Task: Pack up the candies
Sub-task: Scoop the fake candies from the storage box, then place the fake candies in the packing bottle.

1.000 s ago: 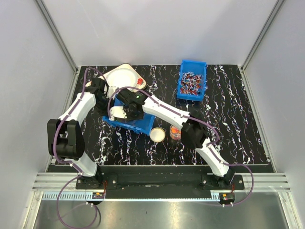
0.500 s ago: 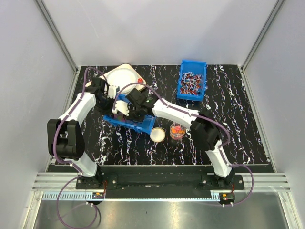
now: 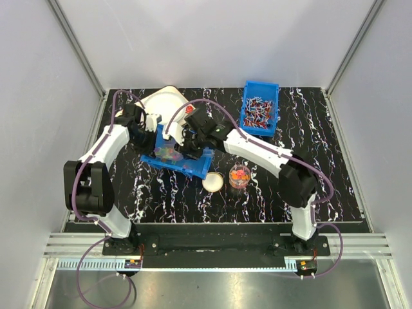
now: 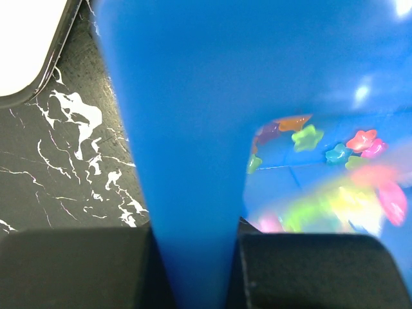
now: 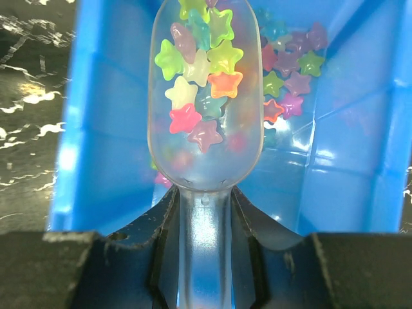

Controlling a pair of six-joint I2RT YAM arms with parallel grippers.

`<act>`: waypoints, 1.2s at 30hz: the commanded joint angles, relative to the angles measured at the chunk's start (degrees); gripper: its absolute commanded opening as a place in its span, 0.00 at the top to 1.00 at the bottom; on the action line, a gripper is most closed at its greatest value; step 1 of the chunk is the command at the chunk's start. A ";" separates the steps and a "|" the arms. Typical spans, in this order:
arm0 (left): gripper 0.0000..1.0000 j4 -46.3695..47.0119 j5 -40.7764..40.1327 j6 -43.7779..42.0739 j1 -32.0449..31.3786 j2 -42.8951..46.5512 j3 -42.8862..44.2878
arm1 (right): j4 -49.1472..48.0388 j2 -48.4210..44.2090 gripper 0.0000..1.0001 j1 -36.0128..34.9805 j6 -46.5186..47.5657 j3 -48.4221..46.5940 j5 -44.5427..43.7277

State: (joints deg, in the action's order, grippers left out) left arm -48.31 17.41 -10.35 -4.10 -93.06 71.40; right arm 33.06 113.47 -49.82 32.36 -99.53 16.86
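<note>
Small multicoloured candies [image 5: 290, 84], star-shaped here, lie in a blue bin [image 3: 183, 166] left of centre. My left gripper [image 3: 152, 124] is shut on the bin's left wall [image 4: 193, 96]; its fingers [image 4: 71, 270] flank that wall, and candies [image 4: 360, 141] show inside. My right gripper [image 3: 188, 143] is shut on the handle of a clear scoop [image 5: 205, 244]. The scoop's bowl [image 5: 206, 164] is held over the bin and carries a heap of candies [image 5: 199, 77]. A clear cup [image 3: 239, 176] partly filled with candies stands right of the bin.
A white round lid [image 3: 213, 181] lies beside the cup. A second blue bin [image 3: 259, 109] of red-white-dark wrapped sweets stands at the back right. A white plate on a cream-coloured board [image 3: 164, 103] sits behind the left gripper.
My right arm has moved up, raising the scoop over the bin. The candies in the bin now show. The left gripper has kept its hold.
</note>
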 commanded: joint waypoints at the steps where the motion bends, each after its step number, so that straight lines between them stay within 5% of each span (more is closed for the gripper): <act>1: 1.00 3.14 3.95 1.65 0.49 0.60 1.29 | -3.88 -6.24 1.00 0.16 -0.98 1.79 3.00; 18: 1.00 3.40 4.30 2.09 1.20 0.07 1.20 | -10.90 -15.64 1.00 3.59 -1.77 14.27 2.29; 36: 1.00 3.40 6.50 2.00 2.87 0.24 1.11 | -18.20 -21.54 1.00 9.39 -8.36 21.92 15.57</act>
State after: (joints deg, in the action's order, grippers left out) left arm -47.86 19.05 -9.15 -1.74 -93.91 71.40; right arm 18.98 95.20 -40.40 25.58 -77.71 28.38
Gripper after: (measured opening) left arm 0.107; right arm 0.355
